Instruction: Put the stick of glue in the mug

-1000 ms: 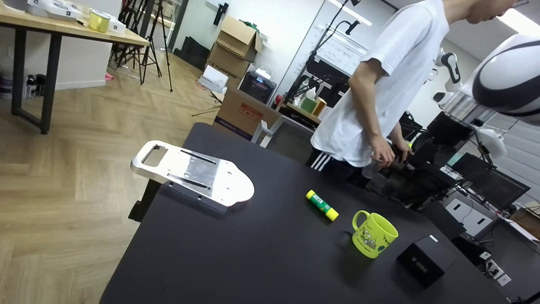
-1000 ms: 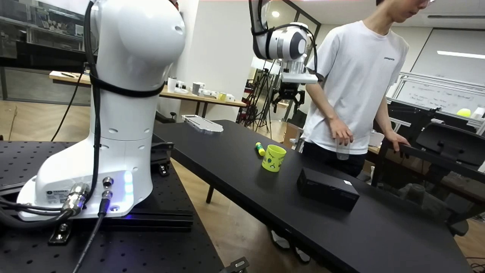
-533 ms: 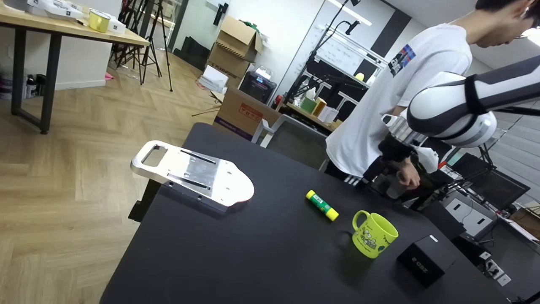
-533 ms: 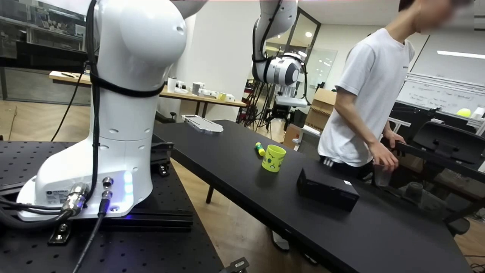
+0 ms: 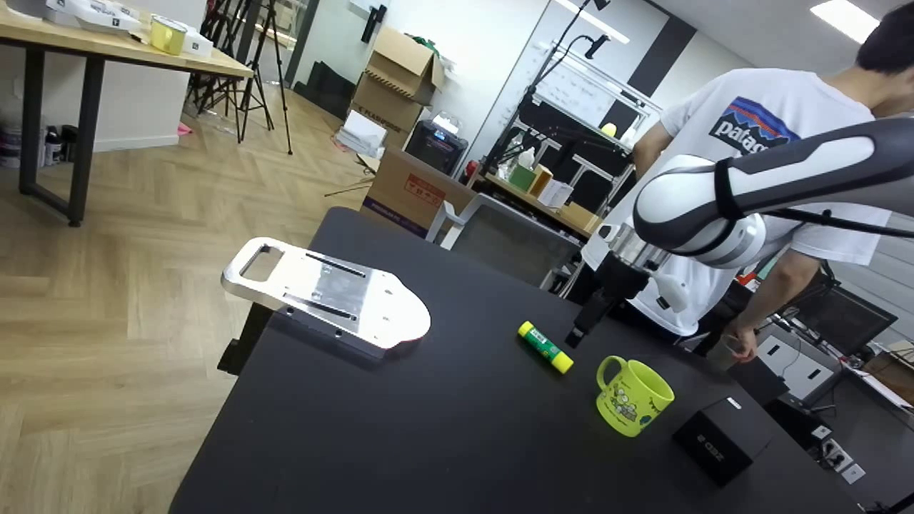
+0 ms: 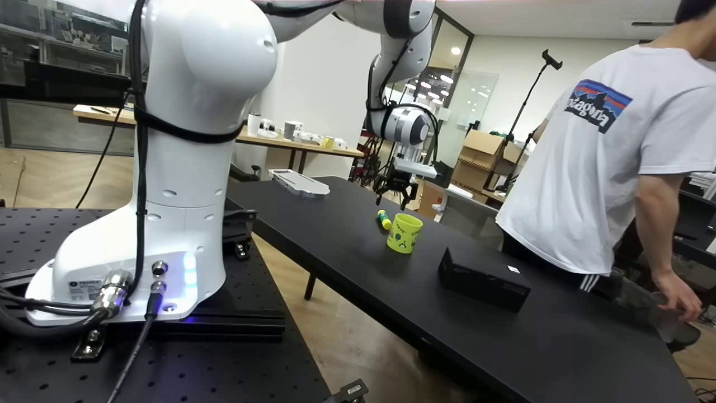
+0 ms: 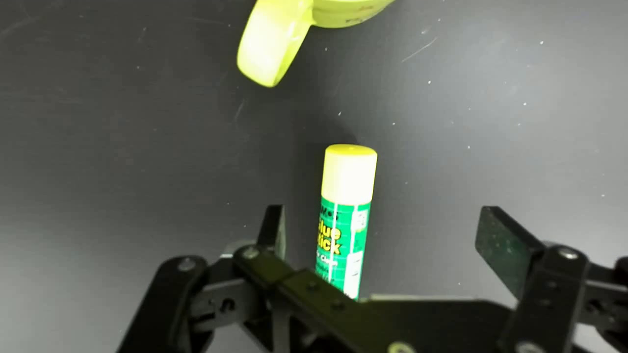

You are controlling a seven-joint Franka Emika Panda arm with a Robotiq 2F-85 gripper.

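Table bears glue stick, mug, box, vegetable slicer.

In the wrist view, the mug is cut off at twelve o'clock, and the six-o'clock end of the stick of glue is hidden behind the gripper, itself cropped by the bottom edge. In both exterior views, the head of the person is cut off at two o'clock.

My wrist view looks down, close, past my tool onto the desk. In an exterior view my base stands foremost; both exterior views, farther back, look across the same desk.
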